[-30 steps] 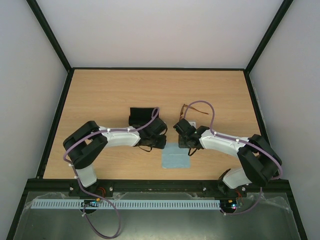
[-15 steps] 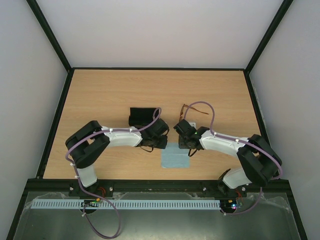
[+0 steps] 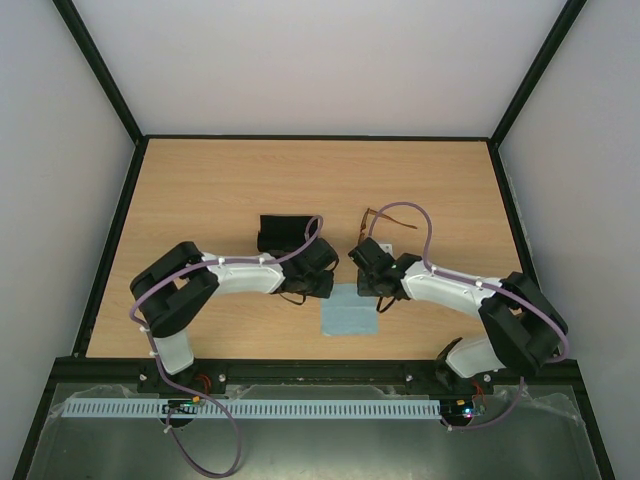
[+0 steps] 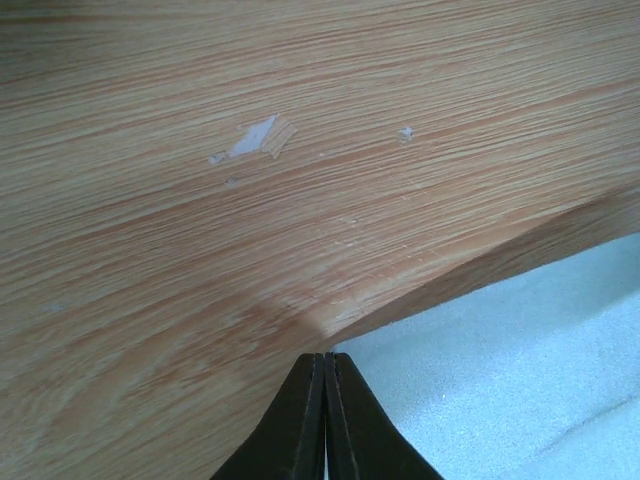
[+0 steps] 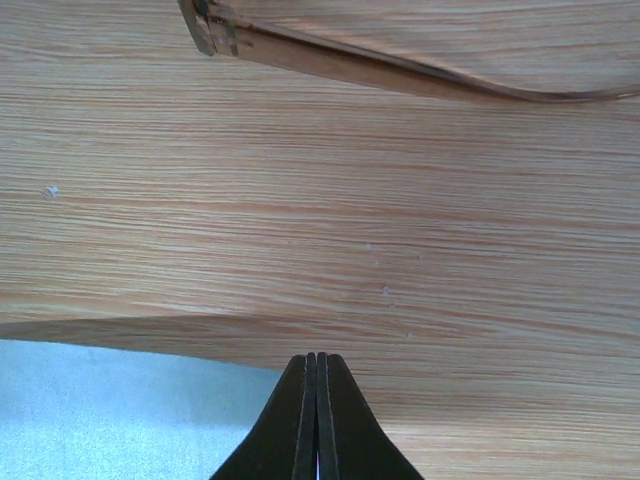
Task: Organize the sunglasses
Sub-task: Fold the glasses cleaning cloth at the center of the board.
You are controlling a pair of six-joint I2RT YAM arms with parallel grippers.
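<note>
The sunglasses, thin and brown, lie on the wooden table behind my right gripper; one temple arm shows at the top of the right wrist view. The light blue cloth lies between my two grippers. My left gripper is shut at the cloth's far left corner, which looks lifted, with a shadow under its edge. My right gripper is shut at the far right corner of the cloth, also with a shadow under it. In the top view the left gripper and right gripper flank the cloth's far edge.
The black oblong case lies behind my left arm, left of the sunglasses. A black frame borders the table on the left, far and right sides. Small white chips mark the wood beyond the left gripper.
My left gripper has moved a little right toward the cloth's corner. The right gripper has shifted slightly. The sunglasses and case have not moved.
</note>
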